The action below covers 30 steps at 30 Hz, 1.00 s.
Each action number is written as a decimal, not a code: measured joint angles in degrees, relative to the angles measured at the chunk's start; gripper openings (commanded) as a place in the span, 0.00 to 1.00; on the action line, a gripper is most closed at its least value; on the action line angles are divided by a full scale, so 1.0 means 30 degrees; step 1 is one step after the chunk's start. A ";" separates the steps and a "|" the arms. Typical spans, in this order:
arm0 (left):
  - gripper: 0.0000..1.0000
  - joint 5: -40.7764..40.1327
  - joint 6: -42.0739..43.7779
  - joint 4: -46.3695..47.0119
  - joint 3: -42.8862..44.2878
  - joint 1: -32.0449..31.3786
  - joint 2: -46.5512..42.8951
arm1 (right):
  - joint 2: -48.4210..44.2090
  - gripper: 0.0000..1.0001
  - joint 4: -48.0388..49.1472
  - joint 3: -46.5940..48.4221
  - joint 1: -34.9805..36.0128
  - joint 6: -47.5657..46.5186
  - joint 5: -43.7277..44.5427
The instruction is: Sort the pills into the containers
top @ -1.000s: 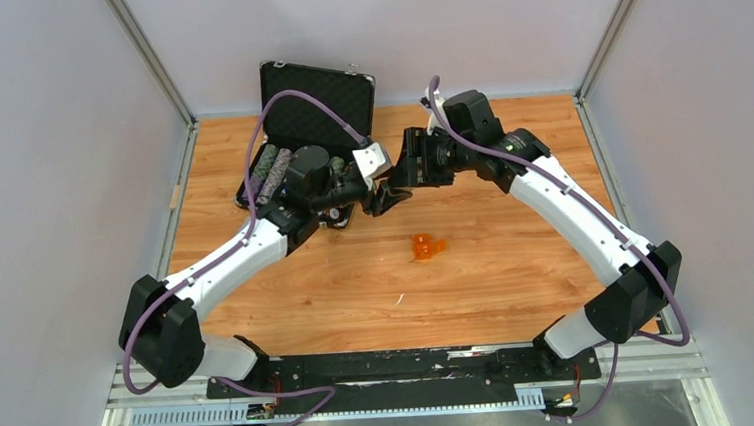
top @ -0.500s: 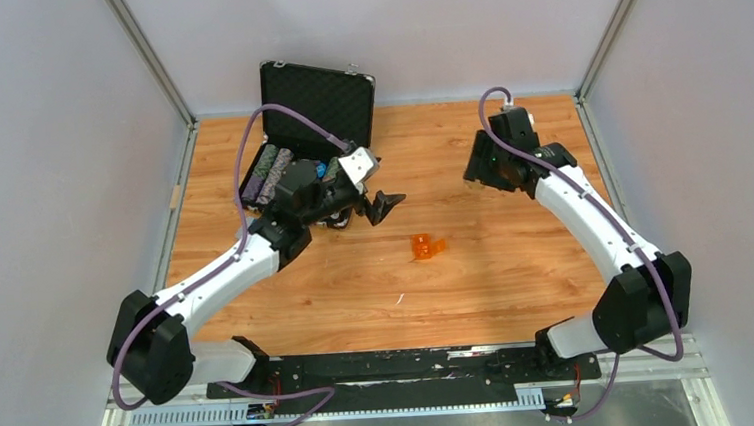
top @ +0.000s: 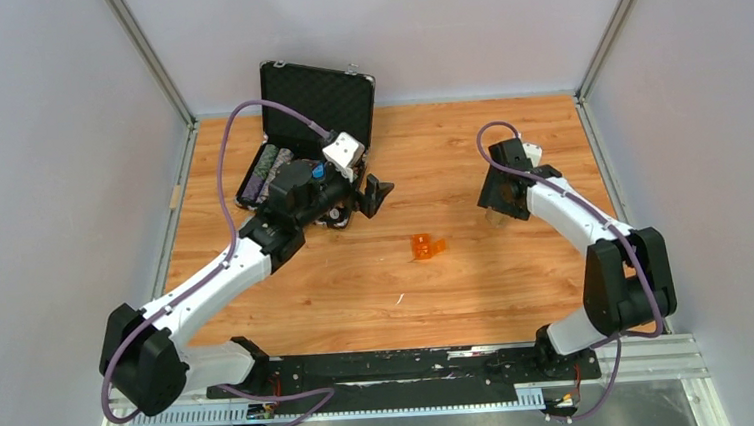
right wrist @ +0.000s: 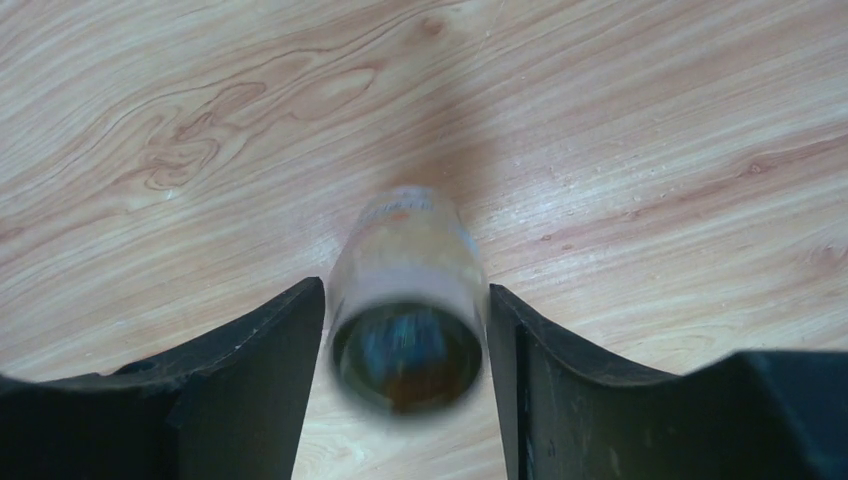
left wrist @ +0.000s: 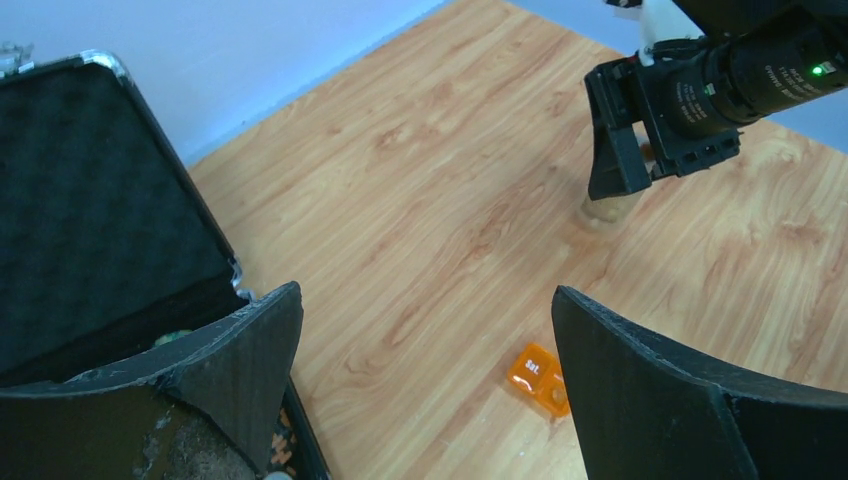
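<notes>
Top external shows the right arm bent low, right gripper (top: 495,208) clasping a bottle (right wrist: 405,280); left gripper (top: 379,192) spread wide.

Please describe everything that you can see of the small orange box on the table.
The orange box is tiny, of translucent plastic, made of joined cube-like compartments; one lid bears small white print. It lies on the wooden table, near its middle; nothing else touches it.
</notes>
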 measured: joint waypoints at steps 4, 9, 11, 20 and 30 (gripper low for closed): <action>1.00 -0.0634 -0.0510 -0.2412 0.1188 0.0000 0.0087 | 0.0219 0.64 0.0495 -0.0153 -0.0124 0.0423 0.0036; 1.00 -0.0619 -0.1071 -0.4248 0.1843 0.0000 0.0379 | 0.0692 0.66 0.0816 -0.0474 -0.0204 0.0780 0.0022; 1.00 -0.0590 -0.1406 -0.4867 0.1843 0.0000 0.0590 | 0.0750 0.72 0.0765 -0.0648 -0.0270 0.0860 0.0007; 0.91 -0.0576 -0.3417 -0.6615 0.1843 0.0000 0.1472 | -0.0262 0.71 -0.1719 0.1056 -0.0350 0.0969 -0.0146; 0.87 -0.0342 -0.7388 -0.6572 0.0823 -0.0131 0.3300 | -0.3490 0.52 -0.3577 0.3468 0.1486 0.1195 -0.1443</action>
